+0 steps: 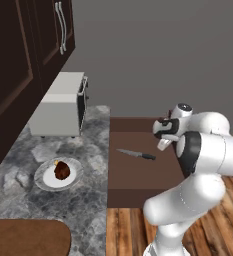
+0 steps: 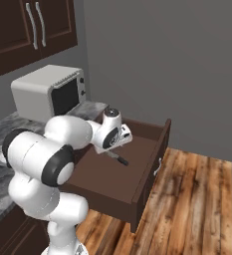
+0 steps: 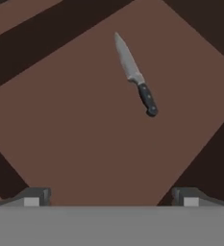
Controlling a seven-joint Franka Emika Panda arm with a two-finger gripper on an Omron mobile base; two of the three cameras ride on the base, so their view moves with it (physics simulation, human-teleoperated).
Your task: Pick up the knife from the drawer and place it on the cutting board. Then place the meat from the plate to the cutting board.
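Note:
The knife (image 1: 136, 154), silver blade and dark handle, lies flat on the floor of the pulled-out dark brown drawer (image 1: 138, 182). In the hand view the knife (image 3: 135, 74) sits up and slightly right of centre, well ahead of my fingertips (image 3: 36, 197). My gripper (image 3: 113, 198) hovers above the drawer floor, open and empty, to the right of the knife in the left base view (image 1: 162, 144). On the grey counter the white plate (image 1: 44, 182) holds the meat (image 1: 62, 170). The cutting board (image 1: 28, 237) lies at the counter's near end.
A white toaster oven (image 1: 63, 105) stands at the back of the counter, beside the drawer. Dark cabinets (image 1: 18, 60) with silver handles hang above it. The drawer's front panel (image 2: 150, 172) juts out over the wooden floor (image 2: 202, 199).

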